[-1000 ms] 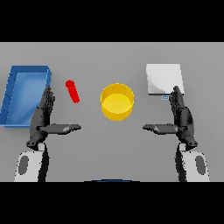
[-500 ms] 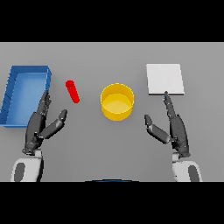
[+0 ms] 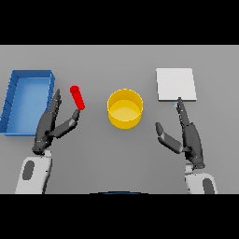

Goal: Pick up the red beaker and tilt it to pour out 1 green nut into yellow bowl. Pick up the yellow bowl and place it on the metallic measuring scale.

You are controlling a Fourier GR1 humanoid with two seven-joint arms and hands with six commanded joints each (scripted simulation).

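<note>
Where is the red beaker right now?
In the head view, the red beaker stands left of centre, between the blue tray and the yellow bowl, just beyond the left hand.

**Non-task items on my table**

Only two things here aren't part of my job. Landmark is the grey table itself: flat, plain, uniform grey, filling the whole view. On it, at its far left, sits a blue tray. Rectangular, open top, raised walls all round, blue floor inside. It lies flat on the tabletop, long side running away from me, slightly skewed so the far end leans toward the table's middle. I see nothing inside it. Its left wall runs close to the table's visible left edge.
</note>
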